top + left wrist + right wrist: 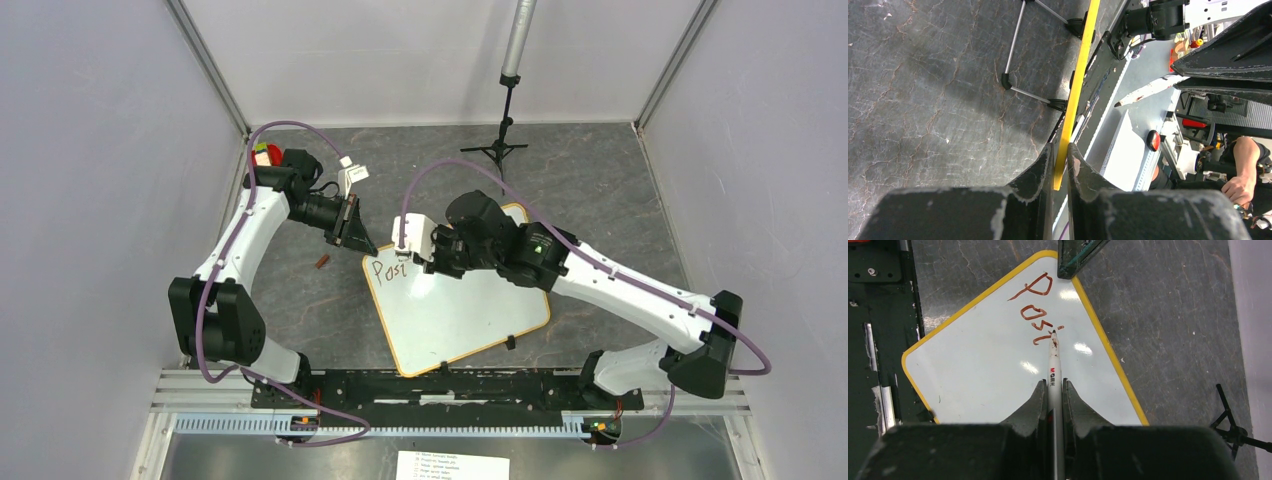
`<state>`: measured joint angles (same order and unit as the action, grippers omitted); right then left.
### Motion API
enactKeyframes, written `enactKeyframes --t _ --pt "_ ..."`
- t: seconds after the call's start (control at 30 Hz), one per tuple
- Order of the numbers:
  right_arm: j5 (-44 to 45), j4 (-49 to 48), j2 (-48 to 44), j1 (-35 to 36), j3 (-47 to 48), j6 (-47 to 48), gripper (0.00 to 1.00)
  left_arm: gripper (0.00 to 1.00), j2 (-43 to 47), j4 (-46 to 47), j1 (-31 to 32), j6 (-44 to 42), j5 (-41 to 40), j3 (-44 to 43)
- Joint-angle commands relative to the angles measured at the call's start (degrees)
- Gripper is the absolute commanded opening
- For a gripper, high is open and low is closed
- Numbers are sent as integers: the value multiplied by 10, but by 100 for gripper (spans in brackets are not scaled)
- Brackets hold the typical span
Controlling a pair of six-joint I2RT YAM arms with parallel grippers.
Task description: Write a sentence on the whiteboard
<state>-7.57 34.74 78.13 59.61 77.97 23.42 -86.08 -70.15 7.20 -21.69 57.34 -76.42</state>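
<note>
At the middle of the dark grey, crackle-veined surface [600,190] lies the large flat white whiteboard [470,320] with rounded corners and a thin yellow rim, turned at a slant to the arms. The black two-fingered left hand [1060,165] is clamped on that yellow rim at the board's far-left corner. I take this as an anchor: the board looks slick and light, and a writing stroke would likely push it across the surface unless something pins it.

The black right hand [1054,395] is closed tight on a slim white marker [1053,365] with a dark tip. The barrel runs straight out between the fingers, which keeps the tip in plain sight of the wrist camera and steady under pressure. As far as I can tell, the tip meets the board at the last stroke.

The brownish-red handwritten sentence [1034,310] so far reads only "Posi", sitting close to the held corner, so most of the writing is yet to come and the wide blank white area below leaves room for it.

The board face is glossy and throws back bright spots of light, while the surface is matte and leathery. The fingers are hard, dull black with scuffed pale edges. The marker's barrel is smooth, printed with a small logo, and smeared with reddish ink near its tip.
</note>
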Motion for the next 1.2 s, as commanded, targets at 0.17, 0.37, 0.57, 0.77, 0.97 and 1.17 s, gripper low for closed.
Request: enactKeyframes --t 0.17,0.37,0.57,0.77,0.97,1.17 --pt "26 -13 -16 0 -23 5 0 2 23 -1 1 8 16 0" --pt "19 -12 -6 -1 -23 5 0 2 24 -1 1 7 16 0" --pt "19 -15 11 0 -18 6 0 2 25 -1 2 7 16 0" --pt "38 -20 22 0 -15 7 0 2 25 -1 1 8 15 0" --pt "71 -7 13 -8 -20 15 0 2 24 -1 1 6 13 2" --pt "69 2 3 -13 -26 15 0 2 21 -1 2 6 16 0"
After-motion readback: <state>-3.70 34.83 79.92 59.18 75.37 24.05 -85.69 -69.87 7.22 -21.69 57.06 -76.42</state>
